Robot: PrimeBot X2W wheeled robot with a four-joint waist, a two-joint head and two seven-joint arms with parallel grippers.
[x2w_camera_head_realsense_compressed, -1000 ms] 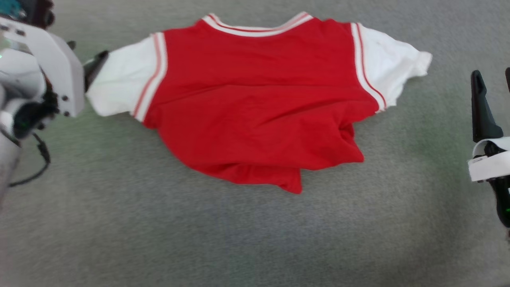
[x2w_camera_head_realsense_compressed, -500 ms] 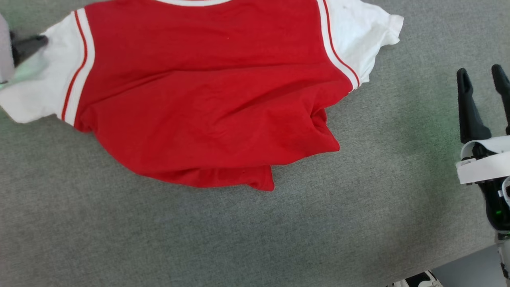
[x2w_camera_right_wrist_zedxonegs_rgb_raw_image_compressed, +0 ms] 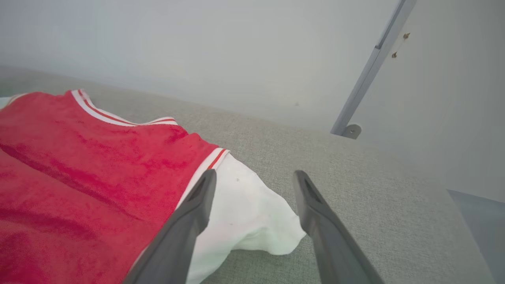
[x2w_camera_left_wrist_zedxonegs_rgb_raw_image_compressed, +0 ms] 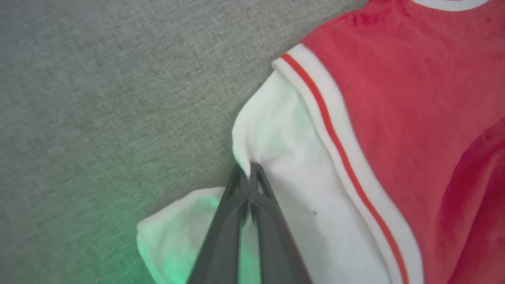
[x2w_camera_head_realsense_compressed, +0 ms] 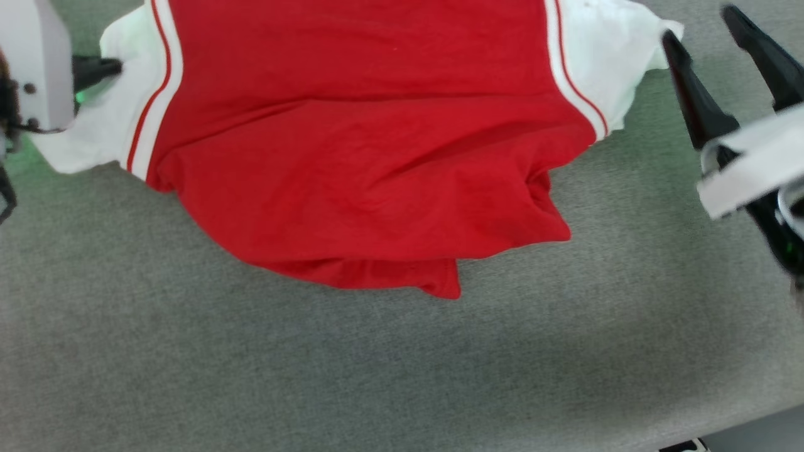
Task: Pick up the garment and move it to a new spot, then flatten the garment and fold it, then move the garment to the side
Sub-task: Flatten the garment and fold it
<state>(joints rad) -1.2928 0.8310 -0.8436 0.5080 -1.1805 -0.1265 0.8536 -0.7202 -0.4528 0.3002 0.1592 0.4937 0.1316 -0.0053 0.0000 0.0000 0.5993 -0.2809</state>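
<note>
The garment is a red jersey with white striped sleeves, lying spread on the grey cloth surface with a plain red side up; its lower hem is bunched and folded under. No number shows. My left gripper is shut on the edge of the white left sleeve, its fingertips pinching the fabric. My right gripper is open and tilted, hovering just right of the white right sleeve. In the right wrist view its gripper straddles the sleeve's end from above, with nothing held.
The grey fabric surface stretches wide in front of the jersey. Its edge runs across the lower right corner, with floor beyond. A pale wall and a slanted metal rail stand behind the surface.
The head camera has shifted, so the jersey sits higher in the picture. My right gripper has moved up and inward toward the right sleeve and tilted. The left gripper has now shut on the left sleeve.
</note>
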